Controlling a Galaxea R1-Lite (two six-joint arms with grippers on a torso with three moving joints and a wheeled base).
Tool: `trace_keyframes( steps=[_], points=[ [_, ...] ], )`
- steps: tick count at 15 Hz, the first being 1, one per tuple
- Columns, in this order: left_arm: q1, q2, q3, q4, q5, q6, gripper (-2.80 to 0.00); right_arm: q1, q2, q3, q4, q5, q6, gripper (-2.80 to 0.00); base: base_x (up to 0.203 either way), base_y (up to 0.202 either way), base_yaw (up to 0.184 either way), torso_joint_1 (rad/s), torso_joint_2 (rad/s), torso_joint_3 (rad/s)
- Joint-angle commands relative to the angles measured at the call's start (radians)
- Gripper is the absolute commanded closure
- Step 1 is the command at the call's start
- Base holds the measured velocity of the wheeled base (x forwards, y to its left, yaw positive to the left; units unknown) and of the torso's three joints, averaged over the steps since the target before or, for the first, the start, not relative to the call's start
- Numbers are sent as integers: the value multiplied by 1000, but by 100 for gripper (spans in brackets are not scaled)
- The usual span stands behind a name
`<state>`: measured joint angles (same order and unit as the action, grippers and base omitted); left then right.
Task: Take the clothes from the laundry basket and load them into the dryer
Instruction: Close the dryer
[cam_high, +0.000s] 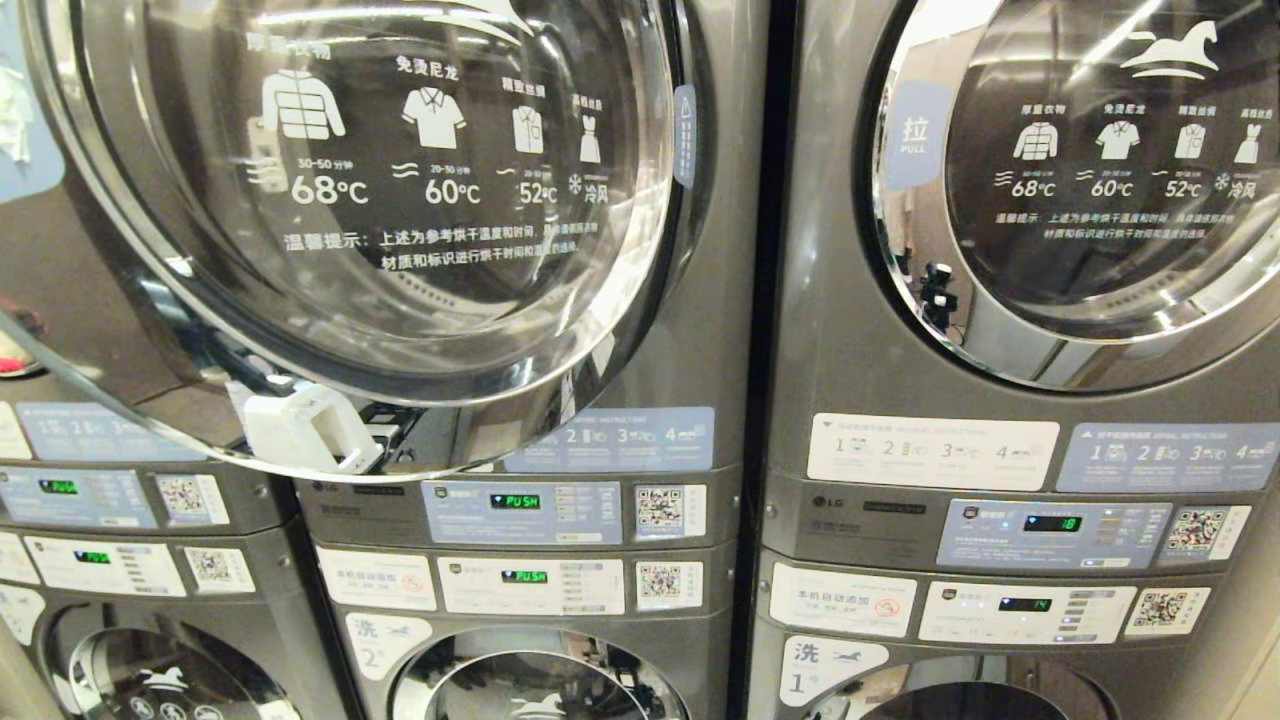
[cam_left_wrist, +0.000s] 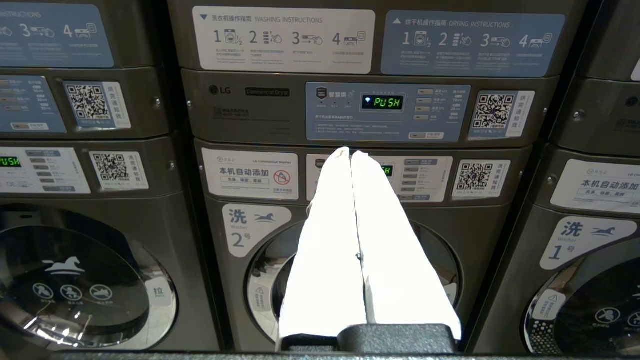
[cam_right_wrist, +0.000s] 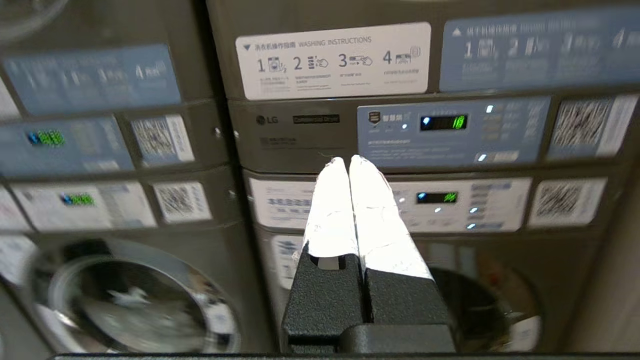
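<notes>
Stacked grey laundry machines filled the head view, standing side by side with a narrow dark seam (cam_high: 770, 300) between the middle and right-hand columns. The largest feature was the middle dryer's round glass door (cam_high: 350, 200), swung open toward the robot's left so that it covered much of the neighbouring machine; its chrome rim reached down almost to the control panels, and a white reflection of the robot showed in its lower edge. The right-hand dryer's door (cam_high: 1090, 190) sat closed, with a blue pull tab (cam_high: 914, 135) on its left rim. Below the doors ran instruction labels, then the dryer control panel (cam_high: 520, 510) showing a green display, with QR stickers beside it; washer doors (cam_high: 535, 680) occupied the lowest row. Neither the laundry basket nor any clothes appeared in any view, so their position could not be told. The left gripper (cam_left_wrist: 350, 152), seen from its own wrist camera, had its white fingers pressed together and held nothing; it pointed level at the washer panel of the middle column, clear of the machine face. The right gripper (cam_right_wrist: 348, 161) likewise had its fingers closed together and empty, aimed at the right-hand column's panels, which appeared blurred; open air separated the tips from the fronts.
</notes>
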<state>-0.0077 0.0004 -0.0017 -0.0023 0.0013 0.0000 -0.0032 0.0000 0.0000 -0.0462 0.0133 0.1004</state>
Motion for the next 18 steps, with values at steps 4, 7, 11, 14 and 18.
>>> trace_keyframes(
  steps=[4, 7, 11, 14, 18],
  points=[
    [0, -2, 0, -1, 0, 0, 0, 0, -1, -41, 124, 55, -336, 0, 0, 0, 0, 0, 0, 0],
    [0, -1, 0, -1, 0, 4, 0, -1, 11, -58, 194, -2, -186, 0, 0, 0, 0, 0, 0, 0],
    [0, -2, 0, 0, 0, 6, 0, 0, -2, -64, 212, -22, -168, 0, 0, 0, 0, 0, 0, 0],
    [0, -2, 0, 1, 0, 3, 0, 0, -2, -64, 212, 2, -212, 0, 43, 0, 0, 0, -5, -3],
    [0, -2, 0, 1, 0, 3, 0, 0, -2, -64, 212, 5, -219, 0, 193, 0, -3, 13, 2, 0]
  ],
)
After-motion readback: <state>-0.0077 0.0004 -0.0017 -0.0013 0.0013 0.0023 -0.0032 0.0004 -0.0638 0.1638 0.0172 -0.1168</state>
